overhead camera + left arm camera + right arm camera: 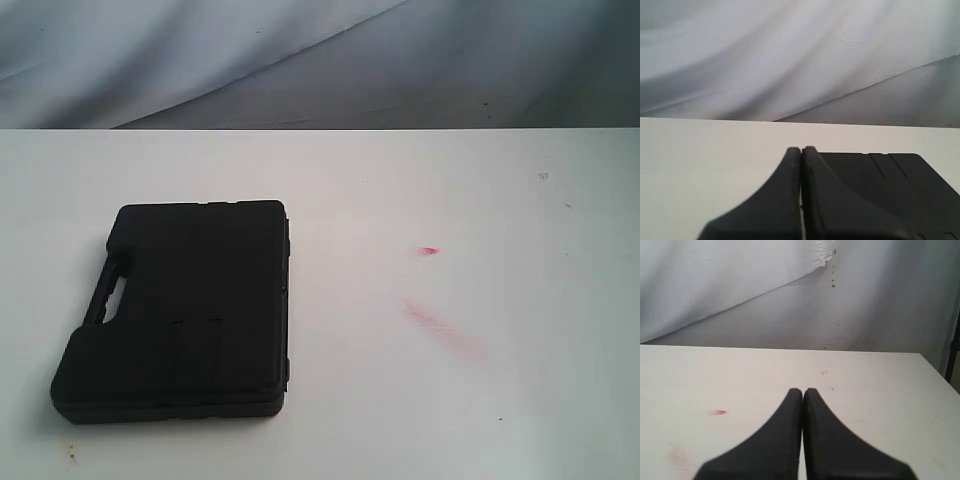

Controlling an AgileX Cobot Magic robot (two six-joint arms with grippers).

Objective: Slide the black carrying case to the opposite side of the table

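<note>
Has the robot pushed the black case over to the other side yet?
Nothing looks done: the black carrying case lies on the left part of the table, with red smears to its right. In hand: the shut left end effector faces the case; the right end effector is shut too. Left: the whole slide.

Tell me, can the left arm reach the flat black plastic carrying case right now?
Probably yes: the black carrying case lies just beyond its shut jaws on the wide white tabletop, nothing standing between.

You have the black rectangular plastic carrying case [185, 305] lying flat on the wide white tabletop [420, 420], faint red smears [440, 325] to its right.
</note>
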